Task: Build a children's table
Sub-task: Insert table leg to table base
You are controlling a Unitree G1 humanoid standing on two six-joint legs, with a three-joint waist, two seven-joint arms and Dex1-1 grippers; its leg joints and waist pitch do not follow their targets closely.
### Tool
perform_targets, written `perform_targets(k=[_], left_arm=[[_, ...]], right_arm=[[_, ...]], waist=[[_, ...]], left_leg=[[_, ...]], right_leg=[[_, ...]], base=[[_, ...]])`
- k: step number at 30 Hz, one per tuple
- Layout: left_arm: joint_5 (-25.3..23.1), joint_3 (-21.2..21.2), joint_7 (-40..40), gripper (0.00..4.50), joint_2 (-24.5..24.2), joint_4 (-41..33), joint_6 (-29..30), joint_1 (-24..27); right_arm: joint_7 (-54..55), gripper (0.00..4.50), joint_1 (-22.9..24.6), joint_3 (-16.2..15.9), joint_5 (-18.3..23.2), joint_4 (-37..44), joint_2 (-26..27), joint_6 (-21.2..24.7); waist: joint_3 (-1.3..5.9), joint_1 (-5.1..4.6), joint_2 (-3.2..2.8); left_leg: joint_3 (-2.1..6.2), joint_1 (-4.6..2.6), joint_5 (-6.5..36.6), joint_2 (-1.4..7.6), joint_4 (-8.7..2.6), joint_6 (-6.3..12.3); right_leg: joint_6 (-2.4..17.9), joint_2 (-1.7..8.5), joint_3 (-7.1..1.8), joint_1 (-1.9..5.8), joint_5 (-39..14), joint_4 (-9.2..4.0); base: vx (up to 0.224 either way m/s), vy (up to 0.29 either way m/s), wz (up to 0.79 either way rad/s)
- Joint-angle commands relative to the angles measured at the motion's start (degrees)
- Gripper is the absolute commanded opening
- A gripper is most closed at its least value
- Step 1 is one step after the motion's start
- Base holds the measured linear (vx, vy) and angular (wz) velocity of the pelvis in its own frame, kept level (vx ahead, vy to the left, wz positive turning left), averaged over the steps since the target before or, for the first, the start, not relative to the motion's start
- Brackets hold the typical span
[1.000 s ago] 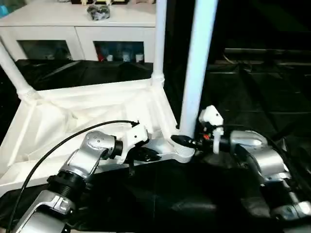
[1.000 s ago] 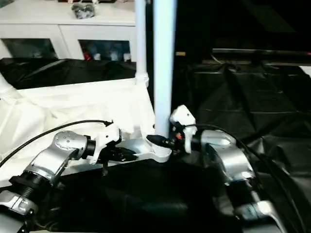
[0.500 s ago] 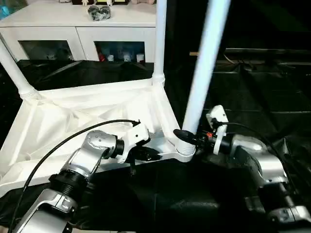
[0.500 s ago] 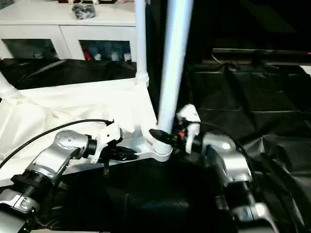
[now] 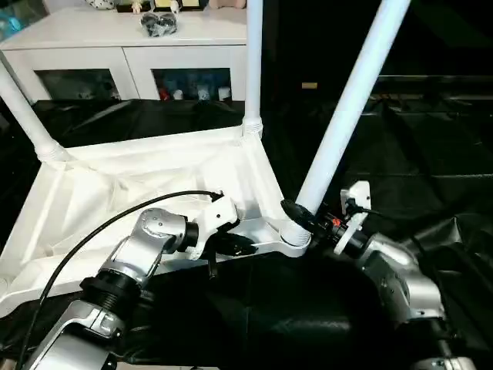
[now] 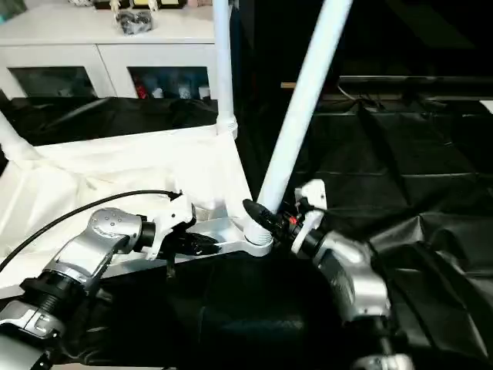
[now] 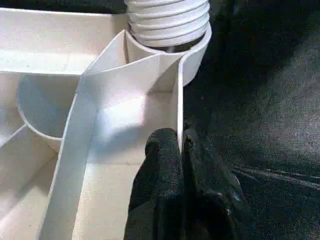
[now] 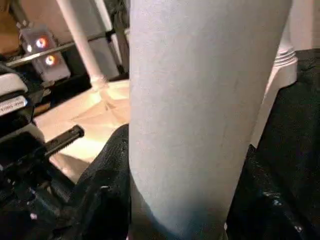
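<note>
Clearly, from my head cameras, the tabletop point(image 5: 146, 185) lies upside down on the black sheet point(image 5: 400, 154), ribbed underside up. Two legs point(image 5: 253, 62) stand in the far corner sockets, one upright, one at the left edge leaning outward. A third leg point(image 5: 347, 116) sits in the near right socket point(image 5: 293, 239), tilted well off upright toward the right. My right gripper point(image 5: 296, 217) is clamped around its base; my left gripper point(image 5: 235, 245) pinches the tabletop's near rim.

Through my left wrist, both fingers point(image 7: 165, 165) are clenched on the thin rim wall just beside the socket.

Through my right wrist, the leg I grasp looms close between my fingers.

I judge three legs placed, this one not yet straight or seated, and a fourth remaining.
</note>
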State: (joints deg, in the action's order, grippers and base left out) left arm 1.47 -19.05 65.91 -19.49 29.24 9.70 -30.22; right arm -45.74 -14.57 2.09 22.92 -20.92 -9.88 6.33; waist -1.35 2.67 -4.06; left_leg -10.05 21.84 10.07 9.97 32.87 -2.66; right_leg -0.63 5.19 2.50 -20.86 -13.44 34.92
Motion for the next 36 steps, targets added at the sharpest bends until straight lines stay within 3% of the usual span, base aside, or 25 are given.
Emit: perform_targets(k=[1,3,4,5,10,12,13,14,15,17,19,20,23,24,25,26,27,28,30,31,34,35,36], left_arm=[[-0.3,0.4,-0.1,0.00,-0.5,0.8,-0.3,-1.4],[-0.3,0.4,-0.2,0.00,-0.5,1.0,-0.3,-1.5],[-0.3,0.4,-0.2,0.00,-0.5,1.0,-0.4,-1.5],[-0.4,0.5,-0.3,0.00,-0.6,1.0,-0.4,-1.6],[-0.7,0.4,-0.4,0.00,-0.8,1.2,-0.7,-1.6],[-0.8,0.4,-0.5,0.00,-0.7,1.5,-1.0,-1.6],[-0.8,0.4,-0.6,0.00,-0.6,1.7,-1.2,-1.6],[-0.9,0.3,-0.7,0.00,-0.5,2.0,-1.4,-1.7],[-1.0,0.3,-0.8,0.00,-0.4,2.2,-1.5,-1.7],[-1.1,0.2,-1.0,0.00,-0.3,2.4,-1.7,-1.7],[-1.1,0.2,-1.1,0.00,-0.1,2.4,-1.7,-1.7],[-1.3,0.1,-1.3,0.00,0.1,2.5,-1.8,-1.8],[-1.4,0.0,-1.4,0.00,0.3,2.6,-2.0,-1.7],[-1.4,-0.2,-1.2,0.00,0.2,2.4,-2.0,-1.5],[-1.3,-0.3,-1.1,0.00,0.2,2.2,-2.0,-1.4],[-1.4,-0.4,-1.1,0.00,0.3,2.1,-2.0,-1.4],[-1.4,-0.5,-1.0,0.00,0.3,2.0,-2.0,-1.3],[-1.4,-0.6,-0.9,0.00,0.2,1.9,-2.0,-1.2],[-1.4,-0.8,-0.3,0.00,-0.1,1.6,-1.9,-1.1],[-1.5,-1.0,0.2,0.00,-0.3,1.5,-1.9,-1.1],[-1.6,-1.6,1.2,0.00,-0.7,1.2,-1.9,-1.2],[-1.7,-1.7,1.4,0.00,-0.9,1.1,-1.8,-1.3],[-1.7,-1.7,1.4,0.00,-1.0,1.0,-1.7,-1.3]], right_arm=[[4.8,1.90,4.7,1.8,-2.8,-5.5,-1.0,0.7],[4.7,1.90,6.1,1.3,-3.3,-4.2,-1.1,-0.7],[4.7,1.90,6.3,1.2,-3.3,-3.9,-1.1,-0.7],[4.7,1.90,7.5,0.8,-3.7,-1.7,-1.2,-1.2],[4.5,1.90,10.2,-0.6,-5.3,4.4,-2.5,-2.2],[4.3,1.90,10.8,-1.6,-6.7,5.8,-3.6,-3.0],[4.2,1.90,11.0,-2.2,-7.4,6.5,-4.2,-3.3],[4.2,1.90,11.2,-2.5,-7.6,7.0,-4.7,-3.2],[4.3,1.90,11.1,-3.0,-8.2,7.1,-5.1,-2.8],[4.6,1.90,10.6,-4.5,-10.6,6.9,-6.2,-3.0],[4.6,1.90,10.3,-5.0,-11.2,6.8,-6.6,-2.9],[4.5,1.90,9.1,-6.0,-11.7,7.1,-7.1,-1.2],[4.1,1.90,7.5,-7.5,-12.4,7.4,-7.9,0.7],[3.3,1.90,6.0,-8.7,-12.7,6.9,-8.4,2.2],[2.8,1.90,5.2,-9.4,-12.9,6.7,-8.6,3.0],[2.4,1.90,4.4,-9.9,-13.0,6.4,-8.9,3.5],[1.9,1.90,3.6,-10.4,-13.0,6.0,-9.1,4.5],[1.2,1.90,2.9,-10.8,-13.0,5.5,-9.4,5.2],[-0.3,1.90,1.1,-11.8,-13.4,4.2,-9.7,5.8],[-1.6,1.90,0.1,-12.4,-13.6,3.3,-9.9,5.8],[-4.5,1.90,-1.7,-14.0,-13.9,1.5,-10.5,6.6],[-5.7,1.90,-2.3,-14.9,-14.2,1.0,-11.0,6.6],[-6.4,1.90,-2.5,-15.5,-14.3,0.6,-11.4,6.6]], waist=[[1.85,-0.12,-0.55],[1.80,0.03,-0.88],[1.81,0.06,-0.66],[1.78,0.24,-0.81],[1.97,0.48,-0.83],[1.95,0.48,-0.38],[1.93,0.61,-0.52],[1.88,0.64,-0.16],[1.89,0.71,-0.33],[1.83,0.61,0.18],[1.82,0.63,-0.01],[1.70,0.57,0.53],[1.60,0.47,0.32],[1.57,0.47,0.93],[1.47,0.38,0.81],[1.51,0.21,1.59],[1.47,0.31,1.16],[1.48,0.16,1.62],[1.57,0.09,1.47],[1.53,0.00,2.08],[1.61,-0.09,1.84],[1.68,-0.03,2.34],[1.72,-0.07,2.22]], left_leg=[[1.28,-1.25,22.5,3.06,-5.01,-0.98],[1.40,-1.21,22.9,3.07,-5.14,-1.07],[1.35,-1.29,23.5,3.09,-5.13,-1.07],[1.36,-1.24,23.3,3.10,-5.20,-0.96],[1.31,-0.88,20.0,3.05,-5.02,0.30],[1.21,-0.86,19.2,3.06,-4.96,0.76],[1.12,-0.91,18.5,3.05,-4.89,0.89],[1.10,-0.77,17.9,3.05,-4.86,1.16],[1.11,-0.78,17.4,3.08,-4.83,1.32],[1.04,-0.69,17.2,3.05,-4.84,1.39],[1.07,-0.74,17.2,3.07,-4.85,1.40],[1.03,-0.83,18.0,3.11,-4.93,1.41],[1.14,-0.97,19.5,3.15,-5.07,0.63],[1.16,-0.93,19.6,3.18,-5.05,0.58],[1.19,-1.00,20.0,3.19,-5.14,0.46],[1.13,-0.87,19.7,3.19,-5.16,0.54],[1.15,-0.96,19.5,3.18,-5.14,0.46],[1.07,-0.96,19.8,3.22,-5.09,0.36],[1.17,-0.96,19.8,3.22,-5.14,-0.05],[1.12,-0.92,19.8,3.25,-5.17,-0.01],[1.14,-0.95,19.6,3.25,-5.07,-0.03],[1.13,-0.89,18.8,3.30,-5.00,0.25],[1.04,-0.95,18.4,3.30,-4.93,0.40]], right_leg=[[13.1,3.27,-2.02,0.82,-11.1,-5.21],[12.5,3.26,-1.98,0.81,-12.3,-5.24],[12.0,3.27,-2.03,0.73,-13.1,-5.38],[11.5,3.26,-2.09,0.75,-13.4,-5.49],[11.3,3.28,-2.06,0.94,-10.7,-5.30],[11.4,3.28,-2.04,0.89,-10.9,-5.36],[11.2,3.25,-2.07,0.83,-11.0,-5.38],[11.0,3.26,-2.09,0.92,-11.3,-5.43],[10.8,3.31,-2.13,0.88,-11.3,-5.36],[10.6,3.25,-2.09,0.88,-12.0,-5.47],[10.5,3.33,-2.12,0.84,-12.7,-5.43],[10.2,3.33,-2.20,0.67,-14.6,-5.66],[9.9,3.27,-2.25,0.55,-16.4,-5.72],[9.8,3.42,-2.30,0.57,-17.2,-5.71],[9.9,3.33,-2.29,0.43,-17.6,-5.75],[9.8,3.25,-2.27,0.63,-17.5,-5.79],[9.9,3.29,-2.30,0.47,-17.3,-5.74],[9.8,3.32,-2.37,0.43,-17.4,-5.83],[10.1,3.32,-2.33,0.45,-16.3,-5.65],[10.1,3.24,-2.30,0.45,-16.2,-5.68],[10.7,3.30,-2.32,0.50,-15.0,-5.50],[11.1,3.36,-2.33,0.65,-13.8,-5.31],[11.4,3.29,-2.31,0.59,-12.7,-5.29]], base=[[0.000,0.000,0.00],[0.000,0.000,0.00],[0.000,0.000,0.00],[0.000,0.000,0.00],[0.000,0.000,0.00],[0.000,0.000,0.00],[0.000,0.000,0.00],[0.000,0.000,0.00],[0.000,0.000,0.00],[0.000,0.000,0.00],[0.000,0.000,0.00],[0.000,0.000,0.00],[0.000,0.000,0.00],[0.000,0.000,0.00],[0.000,0.000,0.00],[0.000,0.000,0.00],[0.000,0.000,0.00],[0.000,0.000,0.00],[0.000,0.000,0.00],[0.000,0.000,0.00],[0.000,0.000,0.00],[0.000,0.000,0.00],[0.000,0.000,0.00]])
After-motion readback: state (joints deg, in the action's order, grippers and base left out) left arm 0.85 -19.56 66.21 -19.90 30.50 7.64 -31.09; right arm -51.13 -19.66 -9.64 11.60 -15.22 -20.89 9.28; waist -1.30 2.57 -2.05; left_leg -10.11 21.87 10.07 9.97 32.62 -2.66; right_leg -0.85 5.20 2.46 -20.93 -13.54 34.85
